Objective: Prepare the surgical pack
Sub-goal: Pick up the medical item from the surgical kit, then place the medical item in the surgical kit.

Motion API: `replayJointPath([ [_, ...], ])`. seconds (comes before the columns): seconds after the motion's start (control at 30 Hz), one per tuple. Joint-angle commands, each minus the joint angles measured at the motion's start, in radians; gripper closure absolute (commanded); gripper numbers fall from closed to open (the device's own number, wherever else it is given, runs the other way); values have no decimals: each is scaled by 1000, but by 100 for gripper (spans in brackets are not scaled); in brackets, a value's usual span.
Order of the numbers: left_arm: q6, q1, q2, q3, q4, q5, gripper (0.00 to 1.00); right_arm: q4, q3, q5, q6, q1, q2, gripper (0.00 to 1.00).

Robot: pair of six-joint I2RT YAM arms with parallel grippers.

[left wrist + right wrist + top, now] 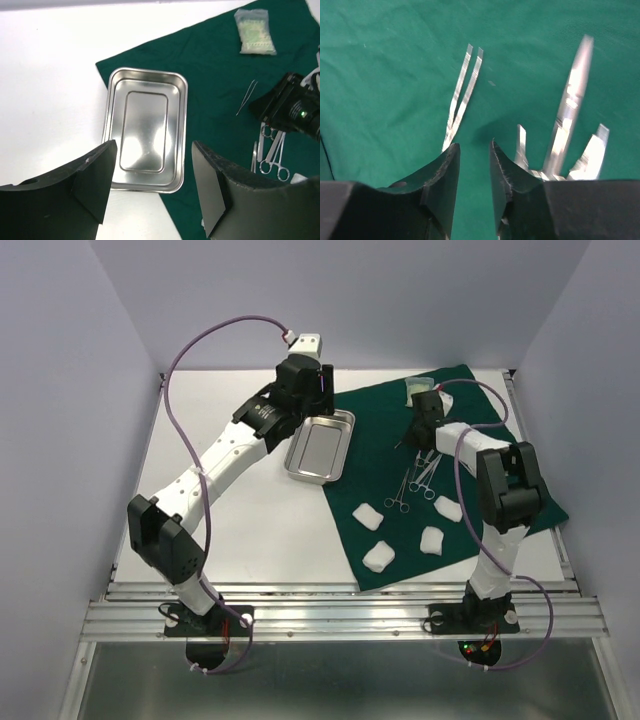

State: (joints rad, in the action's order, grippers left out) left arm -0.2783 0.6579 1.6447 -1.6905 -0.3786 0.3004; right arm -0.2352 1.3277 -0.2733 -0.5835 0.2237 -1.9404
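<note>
The dark green drape point(470, 455) lies spread over the right half of the table. The steel tray point(320, 447) is empty and sits on the drape's left corner, partly on the white table; it also shows in the left wrist view point(146, 130). My left gripper point(155, 150) is open and empty, above the tray's far end. Steel forceps point(420, 480) and thin tweezers point(462, 95) lie on the drape. My right gripper point(474, 147) hovers low over the cloth between them, jaws narrowly apart with nothing between. Several white gauze pads point(369, 516) lie nearer. The pale packet point(256, 31) is at the far edge.
The white table top point(230, 530) is bare left of the drape. Pale walls close in the back and both sides. A metal rail point(350, 615) runs along the front edge by the arm bases. Purple cables point(190, 350) loop above both arms.
</note>
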Motion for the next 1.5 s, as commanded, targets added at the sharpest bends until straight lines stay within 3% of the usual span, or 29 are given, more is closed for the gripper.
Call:
replayJointPath([
  [0.0, 13, -1, -43, 67, 3, 32, 27, 37, 109, 26, -21, 8, -63, 62],
  [0.43, 16, -4, -79, 126, 15, 26, 27, 36, 189, -14, -16, 8, -184, 61],
  [0.73, 16, -3, -80, 138, 20, 17, 28, 14, 189, -32, 1, 8, -181, 95],
  [0.83, 16, -3, -82, 141, 24, 16, 28, 16, 176, -32, 11, 8, -132, 99],
  [1.03, 30, -4, -72, 144, 33, 9, 27, 54, 75, 37, 57, 31, -17, 99],
  [1.23, 53, -24, -46, 98, 4, 39, 27, 85, -34, 65, 24, 127, 44, 99],
  [1.4, 44, -26, -40, 101, 21, -20, 28, 111, -76, 77, -6, 226, 57, 99],
  [1.47, 37, -26, -33, 106, 26, -29, 28, 114, -74, 82, -10, 239, 41, 93],
])
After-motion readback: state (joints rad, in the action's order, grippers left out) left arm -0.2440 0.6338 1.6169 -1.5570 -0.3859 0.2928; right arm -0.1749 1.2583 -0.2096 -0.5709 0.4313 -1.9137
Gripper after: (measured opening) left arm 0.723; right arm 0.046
